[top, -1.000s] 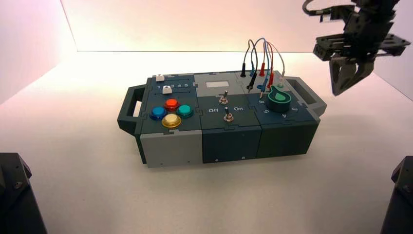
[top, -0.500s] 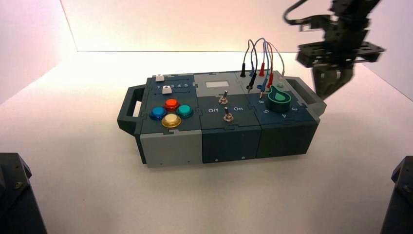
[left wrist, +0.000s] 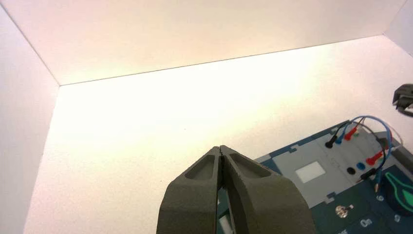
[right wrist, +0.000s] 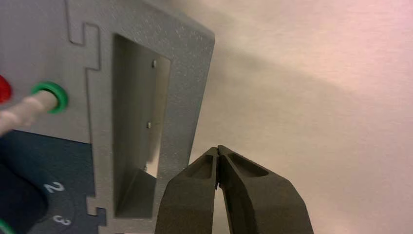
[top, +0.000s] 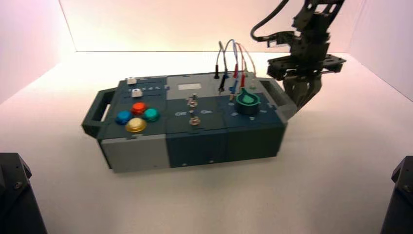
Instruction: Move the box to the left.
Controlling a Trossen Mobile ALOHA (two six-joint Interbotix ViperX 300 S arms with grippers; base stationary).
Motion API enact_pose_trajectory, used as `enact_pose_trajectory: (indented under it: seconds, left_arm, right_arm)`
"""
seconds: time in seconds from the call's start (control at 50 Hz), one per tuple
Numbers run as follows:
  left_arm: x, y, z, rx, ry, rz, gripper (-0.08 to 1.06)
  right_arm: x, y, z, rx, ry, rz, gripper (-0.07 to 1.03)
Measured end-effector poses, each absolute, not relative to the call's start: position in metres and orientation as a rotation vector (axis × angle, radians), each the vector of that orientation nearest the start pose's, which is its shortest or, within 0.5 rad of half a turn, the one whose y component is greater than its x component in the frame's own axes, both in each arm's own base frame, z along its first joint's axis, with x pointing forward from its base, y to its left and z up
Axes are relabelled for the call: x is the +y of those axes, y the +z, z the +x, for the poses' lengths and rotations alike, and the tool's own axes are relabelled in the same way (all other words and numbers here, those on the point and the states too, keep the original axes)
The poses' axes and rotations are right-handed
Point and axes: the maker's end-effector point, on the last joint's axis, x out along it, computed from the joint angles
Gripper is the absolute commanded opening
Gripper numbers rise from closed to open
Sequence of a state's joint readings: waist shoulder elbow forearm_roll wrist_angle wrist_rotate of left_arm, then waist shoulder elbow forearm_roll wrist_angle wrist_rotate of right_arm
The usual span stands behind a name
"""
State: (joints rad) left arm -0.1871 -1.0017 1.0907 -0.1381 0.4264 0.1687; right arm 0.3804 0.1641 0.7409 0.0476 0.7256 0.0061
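Observation:
The long dark teal and grey box (top: 195, 136) lies across the middle of the table, with coloured buttons (top: 136, 117) at its left, two toggle switches (top: 193, 109) in the middle, a green knob (top: 247, 102) and coloured wires (top: 234, 61) at its right. My right gripper (top: 301, 100) is shut and empty, its tips against the outer side of the box's right end handle (top: 280, 97). The right wrist view shows those tips (right wrist: 217, 148) beside the grey handle (right wrist: 141, 122). My left gripper (left wrist: 220, 148) is shut and empty, held up clear of the box.
White walls (top: 195, 24) close the table at the back and sides. Two black blocks sit at the front corners, one on the left (top: 17, 195) and one on the right (top: 399, 195). Bare table (top: 58, 97) lies left of the box.
My right gripper came down and left to the right end handle, and the box slid left across the table with it.

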Motion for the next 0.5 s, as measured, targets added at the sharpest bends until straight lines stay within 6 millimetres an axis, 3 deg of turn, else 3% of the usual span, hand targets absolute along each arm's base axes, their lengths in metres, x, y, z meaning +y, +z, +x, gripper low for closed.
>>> enact_pose_trajectory:
  seconds: [0.3, 0.5]
  left_arm:
    - [-0.052, 0.226, 0.227, 0.507, -0.245, 0.072, -0.03]
    - [-0.050, 0.226, 0.227, 0.507, -0.236, 0.072, -0.03]
  right_arm:
    - [0.138, 0.000, 0.254, 1.645, 0.339, -0.287, -0.02]
    - [0.169, 0.011, 0.258, 1.625, 0.402, -0.309, -0.02]
